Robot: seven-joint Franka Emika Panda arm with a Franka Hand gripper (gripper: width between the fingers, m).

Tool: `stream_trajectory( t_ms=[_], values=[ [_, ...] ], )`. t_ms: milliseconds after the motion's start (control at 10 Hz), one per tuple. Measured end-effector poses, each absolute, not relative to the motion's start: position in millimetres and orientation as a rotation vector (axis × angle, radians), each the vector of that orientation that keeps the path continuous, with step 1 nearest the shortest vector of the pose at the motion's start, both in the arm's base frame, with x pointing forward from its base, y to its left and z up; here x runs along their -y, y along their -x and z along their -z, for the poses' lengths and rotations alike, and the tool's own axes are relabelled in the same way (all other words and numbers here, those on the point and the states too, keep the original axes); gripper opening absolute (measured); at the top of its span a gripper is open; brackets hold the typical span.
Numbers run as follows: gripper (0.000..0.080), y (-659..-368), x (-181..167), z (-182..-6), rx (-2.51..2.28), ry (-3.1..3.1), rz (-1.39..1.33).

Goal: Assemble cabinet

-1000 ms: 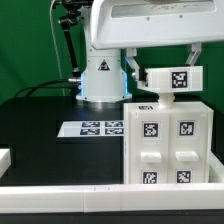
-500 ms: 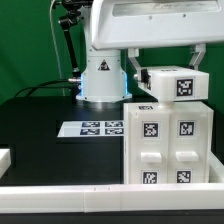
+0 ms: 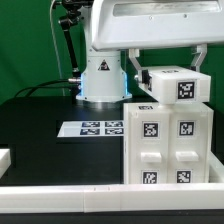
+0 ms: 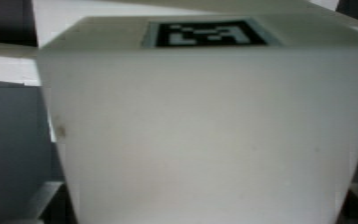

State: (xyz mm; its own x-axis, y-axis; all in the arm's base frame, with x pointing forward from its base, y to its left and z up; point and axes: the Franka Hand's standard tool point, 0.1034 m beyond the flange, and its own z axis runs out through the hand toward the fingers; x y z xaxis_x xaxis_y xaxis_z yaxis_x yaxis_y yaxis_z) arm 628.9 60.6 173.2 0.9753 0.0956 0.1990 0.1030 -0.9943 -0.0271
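My claw is closed on a small white block. One dark finger shows at the block's side toward the exterior view's left, and another shows at its far side. The block is smooth, matte plastic with squared edges, and it has a black-and-white square tag on its face. It sits just over the top of the cabinet, at the back edge. I cannot tell whether the two touch.

From my wrist, the block fills nearly everything. It appears as a plain pale slab with one straight vertical corner, and its tag is blurred at the far end. Only a sliver of a dark finger peeks past each side.

The cabinet is a tall, boxy white shell on the exterior view's right. Its front is divided into flat panels like drawer fronts, each carrying small tags. It stands on the flat black table. The marker board, thin and paper-flat, lies beside it near my glossy rounded base. A long white rail runs along the table's near edge.
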Motion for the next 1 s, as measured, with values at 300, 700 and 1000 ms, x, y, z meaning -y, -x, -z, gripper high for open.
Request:
stream_trajectory(
  t_ms=[300, 700, 1000],
  values=[
    [0.0563, -620.2, -62.4, -173.4, 0.16, 3.08, 0.368],
    [0.0563, -608.6, -67.5, -173.1, 0.17, 3.076, 0.379],
    [0.0563, -608.4, -67.2, -173.1, 0.17, 3.076, 0.381]
  ],
)
